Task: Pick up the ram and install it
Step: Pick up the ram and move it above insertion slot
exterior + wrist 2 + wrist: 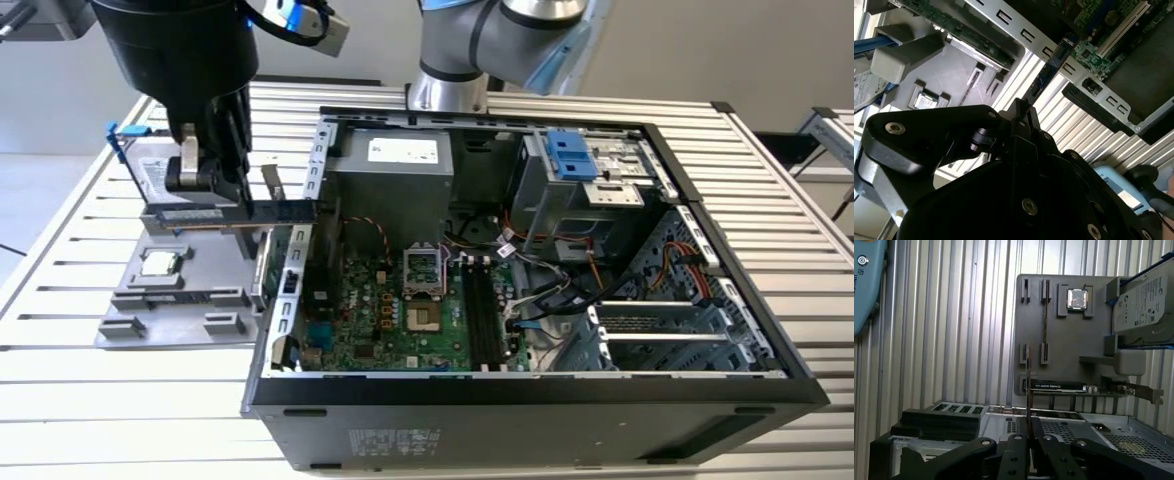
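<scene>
Pick-up stage of the memory installation. We see the gripper [207,195] closed narrowly on the ram [227,213], its fingers clamping the stick near its middle. The stick hangs level, with its gold contact edge downward. In the exterior view the ram is held above the grey tray [134,325], toward two o'clock from the tray's middle. Its far end reaches the near side wall of the computer case [534,400]. The tray itself sits at nine o'clock from the case.

In the first wrist view the ram [1028,385] runs edge-on out from the gripper [1030,435]. It is clear of the tray [1074,340], where one pair of long narrow holders looks vacant and the other still holds a memory stick. The processor chip [1077,299], hard drive [1141,305] and expansion card [1059,386] rest in their places on the tray. In the second wrist view the ram [1046,72] projects from the gripper [1021,107] over the slatted table toward the case's perforated rear edge.

We judge the grasp and lift done, and the carry across barely begun. The memory slots [483,310] on the motherboard [387,310] lie at about four o'clock from the gripper and well apart from it. They appear unfilled, so the seating is not yet done.
</scene>
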